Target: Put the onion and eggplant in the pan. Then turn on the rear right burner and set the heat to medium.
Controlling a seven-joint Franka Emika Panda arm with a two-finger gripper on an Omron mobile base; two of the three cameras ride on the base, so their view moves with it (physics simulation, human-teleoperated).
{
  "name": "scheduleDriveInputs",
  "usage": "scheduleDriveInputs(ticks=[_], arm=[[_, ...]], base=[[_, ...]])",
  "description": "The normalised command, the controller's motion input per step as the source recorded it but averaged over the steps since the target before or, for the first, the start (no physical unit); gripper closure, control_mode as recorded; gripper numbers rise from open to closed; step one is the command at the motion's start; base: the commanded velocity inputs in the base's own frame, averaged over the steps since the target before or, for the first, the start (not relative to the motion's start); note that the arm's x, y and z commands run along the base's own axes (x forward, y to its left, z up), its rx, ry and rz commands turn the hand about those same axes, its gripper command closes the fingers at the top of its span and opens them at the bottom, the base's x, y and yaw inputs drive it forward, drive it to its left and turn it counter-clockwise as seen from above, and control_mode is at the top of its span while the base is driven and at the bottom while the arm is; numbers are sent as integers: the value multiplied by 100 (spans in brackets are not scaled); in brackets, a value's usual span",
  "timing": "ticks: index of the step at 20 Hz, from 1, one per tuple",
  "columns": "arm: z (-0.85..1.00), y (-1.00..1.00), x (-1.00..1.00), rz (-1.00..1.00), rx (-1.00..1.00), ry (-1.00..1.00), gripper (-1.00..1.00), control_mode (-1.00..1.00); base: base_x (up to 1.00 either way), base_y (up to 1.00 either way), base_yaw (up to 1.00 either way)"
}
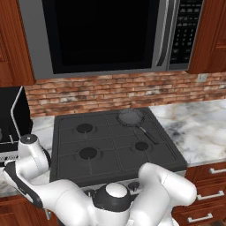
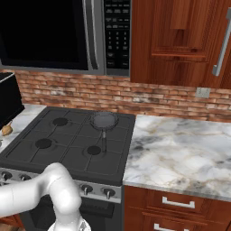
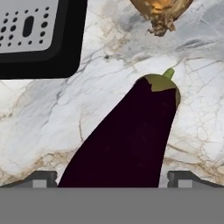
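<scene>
Eggplant [image 3: 127, 140] base cut off below.

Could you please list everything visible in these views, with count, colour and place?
eggplant: one, dark purple with a green stem cap, lying on the marble counter between the finger tips in the hand view.
onion: one, tan-yellow, on the counter beyond the eggplant's stem end.
pan: one, dark grey with a black handle, on the stove's rear right burner.
stove: one, black, four burners, knobs along the front.
microwave: one, silver and black, above the stove.
counter: white-grey marble, either side of the stove.
black appliance: one, left of the stove.
cabinets: reddish wood, above and below.
brick wall: red.
gripper: one, open, straddling the eggplant.
</scene>
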Motion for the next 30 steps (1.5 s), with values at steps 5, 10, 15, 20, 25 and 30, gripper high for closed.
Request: scheduleDriveInputs(ticks=[5,10,15,20,25,30], arm=[[-10,2,6,0,0,2,-100,-100],[0,0,0,0,0,0,-100,-100],[0,0,0,0,0,0,100,-100],[0,0,0,0,0,5,100,-100],[4,-2,-26,1,3,-2,100,-100],[26,-37,-75,-5,10,-13,100,-100]], base=[[0,0,0],[0,0,0],[0,0,0],[0,0,0],[0,0,0],[0,0,0]])
